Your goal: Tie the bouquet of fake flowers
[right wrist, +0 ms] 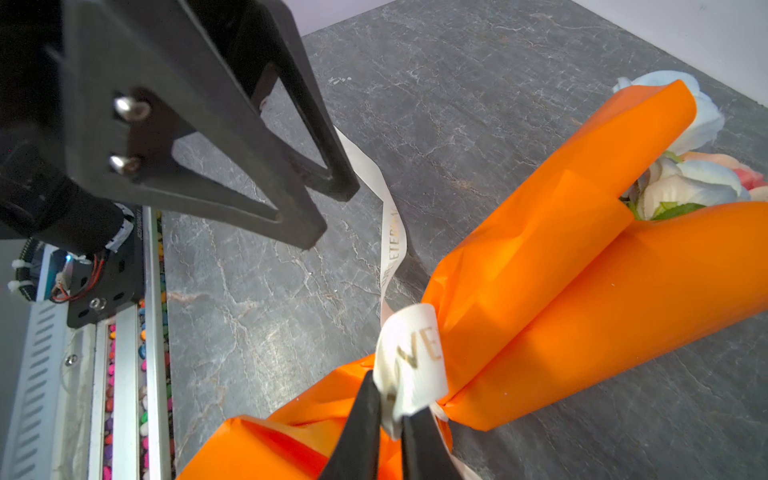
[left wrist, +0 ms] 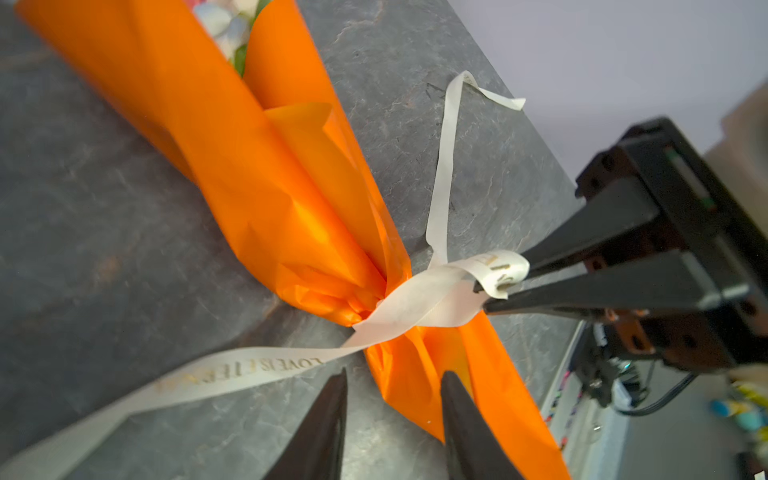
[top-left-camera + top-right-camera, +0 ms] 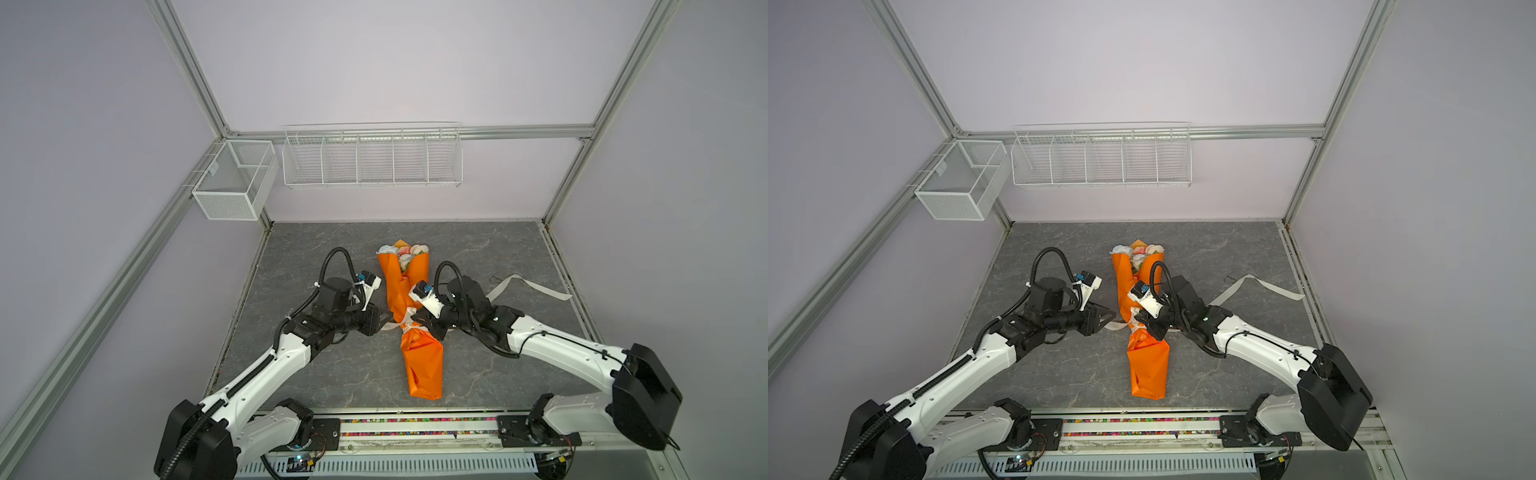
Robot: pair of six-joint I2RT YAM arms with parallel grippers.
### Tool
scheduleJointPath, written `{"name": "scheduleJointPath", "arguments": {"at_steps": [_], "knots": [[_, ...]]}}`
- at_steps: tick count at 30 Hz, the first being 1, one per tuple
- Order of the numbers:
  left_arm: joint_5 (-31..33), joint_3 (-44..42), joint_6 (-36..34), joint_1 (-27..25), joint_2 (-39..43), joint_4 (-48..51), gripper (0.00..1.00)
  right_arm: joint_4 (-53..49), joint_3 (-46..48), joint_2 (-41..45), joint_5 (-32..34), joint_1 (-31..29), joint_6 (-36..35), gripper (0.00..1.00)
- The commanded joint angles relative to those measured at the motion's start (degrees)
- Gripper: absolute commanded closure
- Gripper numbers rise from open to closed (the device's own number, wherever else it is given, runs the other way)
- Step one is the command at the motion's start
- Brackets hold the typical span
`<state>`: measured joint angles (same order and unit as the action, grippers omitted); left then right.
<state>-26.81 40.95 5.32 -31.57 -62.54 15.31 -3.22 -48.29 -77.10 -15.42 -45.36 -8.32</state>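
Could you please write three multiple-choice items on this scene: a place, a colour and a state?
1. Where does the ribbon circle the wrapping paper?
A. at the flower end
B. at its pinched waist
C. at the bottom tip
2. What colour is the wrapping paper?
A. green
B. orange
C. blue
3. How is the right claw?
A. open and empty
B. out of view
C. shut on the ribbon
Key: 1 B: the paper cinches there; 2 B: orange in every view; 3 C: it pinches a ribbon loop.
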Motion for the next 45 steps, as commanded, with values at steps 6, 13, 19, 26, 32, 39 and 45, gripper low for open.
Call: {"name": "scheduleJointPath", "arguments": {"at_steps": [6,13,19,26,32,39,45], "knots": [[-5.59,2.45,-42.23,-0.69,-3.72,-0.68,0.59,-2.56,-0.27,0.6,-3.66,0.1,-7.73,0.84],[-10.59,3.12,-44.87,-0.89,-9.56,-7.91,0.56,-2.22,-0.22,0.75,-5.44,0.31,-9.74,0.84],[-15.46,3.38,-43.66,-0.92,-13.35,-12.26,0.54,-0.93,0.13,0.83,-6.56,0.53,-9.7,0.84],[-17.0,4.67,-43.35,-0.91,-15.78,-12.85,0.58,-0.95,0.12,1.28,-7.34,0.7,-9.83,0.84],[-17.41,5.2,-42.94,-0.94,-16.19,-11.6,0.89,-1.82,-0.14,1.42,-7.1,0.8,-9.7,0.84],[-16.37,3.86,-41.44,-0.86,-12.27,-10.65,1.0,-2.55,0.74,3.84,-4.22,1.53,-4.69,0.73],[-10.96,0.1,-38.49,-0.86,-4.95,-11.67,1.0,-5.04,4.03,12.59,-0.02,9.14,10.39,0.4]]}}
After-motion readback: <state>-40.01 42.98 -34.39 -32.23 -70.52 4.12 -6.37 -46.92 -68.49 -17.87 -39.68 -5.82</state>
